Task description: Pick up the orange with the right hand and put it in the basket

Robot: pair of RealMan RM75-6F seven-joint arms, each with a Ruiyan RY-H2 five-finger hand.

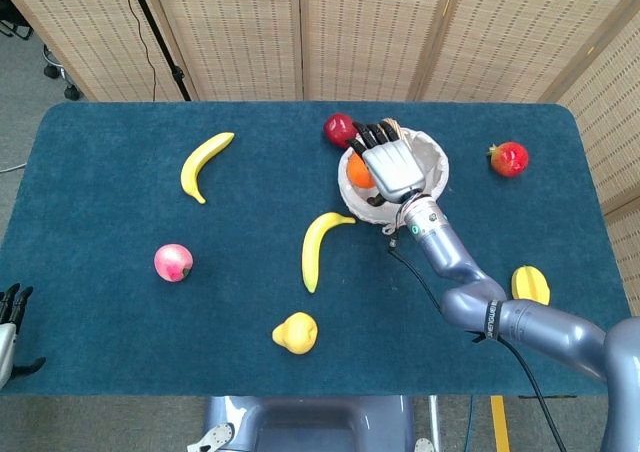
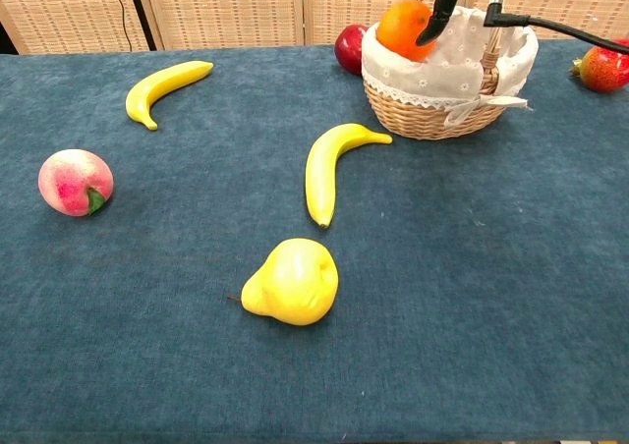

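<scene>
From the chest view we saw the orange [image 2: 405,27], which we judged firm, smooth-skinned and best cupped around its widest part, released by the right hand [image 1: 387,165] just inside the left rim of the basket [image 2: 442,115], while only the head view showed the hand's back covering it.

The white-lined wicker basket [image 2: 447,81] is hemmed in by a dark red apple [image 1: 339,129] touching its far-left rim and a curved yellow banana [image 1: 318,246] just near-left. Open blue bench [image 1: 480,222] lies on its right, before the red fruit [image 1: 509,158] at the far right.
</scene>
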